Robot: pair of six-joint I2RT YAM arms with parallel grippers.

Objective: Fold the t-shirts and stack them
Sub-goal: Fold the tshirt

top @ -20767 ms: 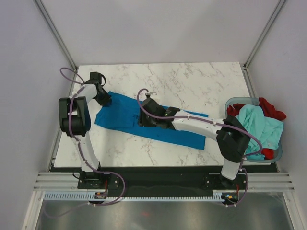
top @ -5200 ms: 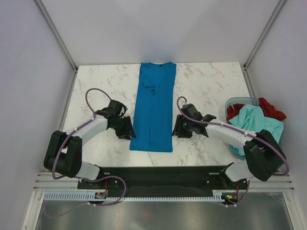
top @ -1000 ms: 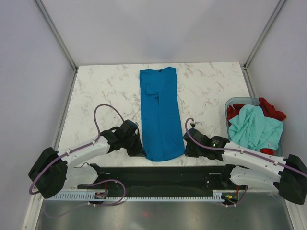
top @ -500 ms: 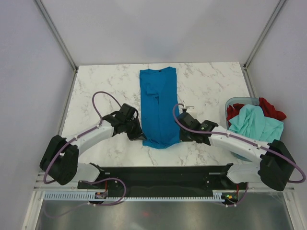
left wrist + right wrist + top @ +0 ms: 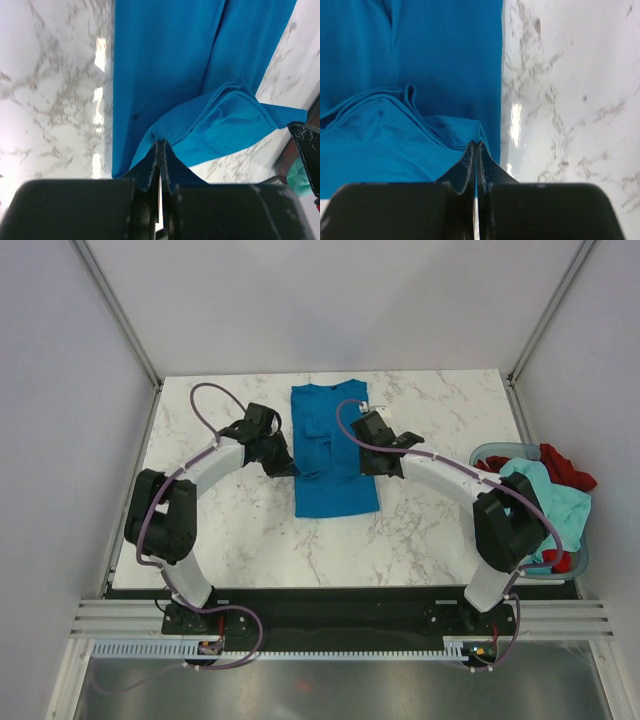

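Top view: blue t-shirt [image 5: 335,485] lies lengthwise on the bench [image 5: 450,410], collar at the far edge, centred left to right, near part doubled back over itself. Left jaws sit at its left side, right jaws at its right side, about mid-length. Mint t-shirt [image 5: 548,502] and red t-shirt [image 5: 566,466] are heaped in the plastic basket [image 5: 483,453] at the right edge. Left wrist: left jaws clenched on a pinch of blue fabric, lifted layer draped over the flat one. Right wrist: right jaws clamped on the shirt's edge, bare marble to the right.
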